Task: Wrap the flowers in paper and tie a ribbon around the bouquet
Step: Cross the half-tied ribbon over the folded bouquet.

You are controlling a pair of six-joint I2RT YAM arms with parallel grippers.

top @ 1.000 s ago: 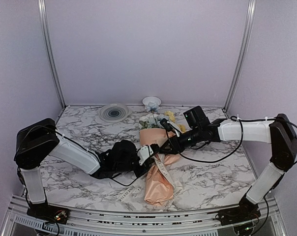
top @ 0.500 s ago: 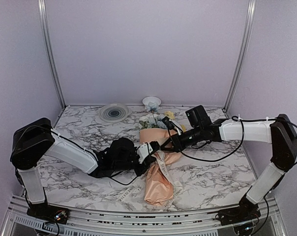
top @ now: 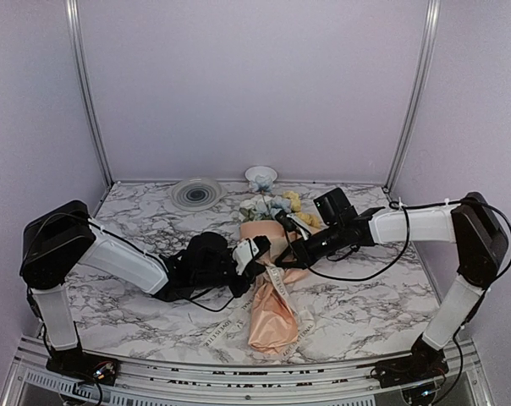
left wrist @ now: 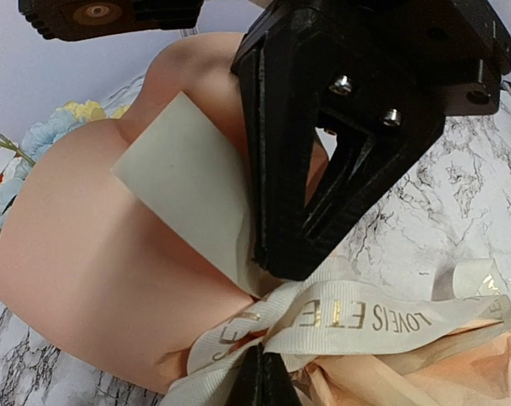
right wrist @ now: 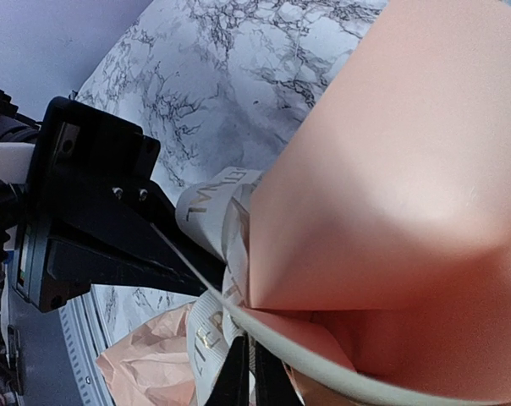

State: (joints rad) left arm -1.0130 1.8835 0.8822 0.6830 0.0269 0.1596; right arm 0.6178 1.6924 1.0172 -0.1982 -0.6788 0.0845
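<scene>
- The bouquet (top: 272, 309) lies mid-bench (top: 365, 296), its narrow end near and its wide end far.
- Pale blue, white and yellow flowers (top: 268, 205) poke out of the far end of the peach paper (top: 257, 230).
- The ribbon (top: 281, 292), cream with gold print, circles the cone's waist. One tail trails near-left onto the bench and another lies along the paper.
- The left tool (top: 257, 252) reaches in from the left and is clenched on the ribbon at the waist.
- The right tool (top: 288, 256) reaches in from the right and is clenched on a ribbon strand beside the paper fold.
- The two tool tips sit close together over the cone.
- A grey plate (top: 195, 193) and a small white dish (top: 260, 177) stand at the far edge.
</scene>
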